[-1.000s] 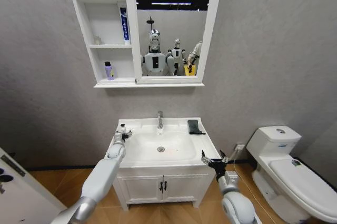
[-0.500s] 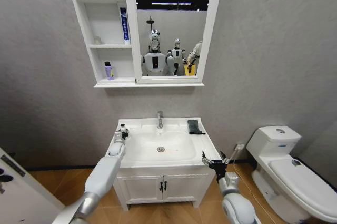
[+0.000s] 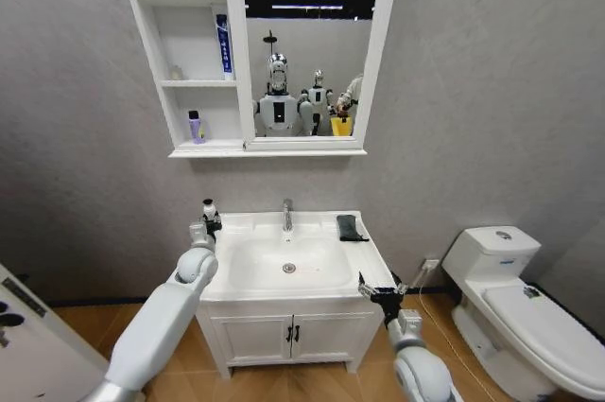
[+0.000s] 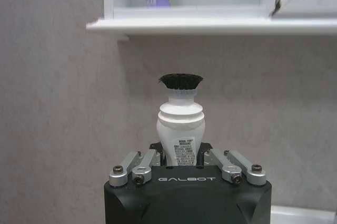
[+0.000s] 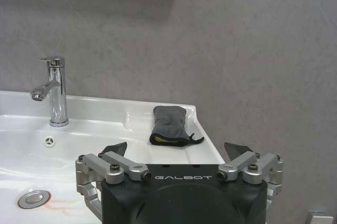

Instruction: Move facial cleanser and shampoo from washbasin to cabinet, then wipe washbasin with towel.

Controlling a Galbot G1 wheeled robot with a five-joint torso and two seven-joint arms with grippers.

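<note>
White bottle (image 4: 180, 129) clamped upright in left gripper (image 4: 181, 156), below the cabinet (image 4: 210, 21).

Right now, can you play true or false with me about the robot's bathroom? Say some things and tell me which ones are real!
1. The left gripper is holding a white bottle with a black cap. True.
2. The towel is inside the basin's bowl. False: it lies on the washbasin rim, at the back corner on the robot's right.
3. The right gripper is open with nothing in it. True.
4. The cabinet shelves have nothing on them. False: a purple bottle stands on the lowest shelf, and a blue-and-white tube above.
5. The towel is bright red. False: dark grey.
</note>
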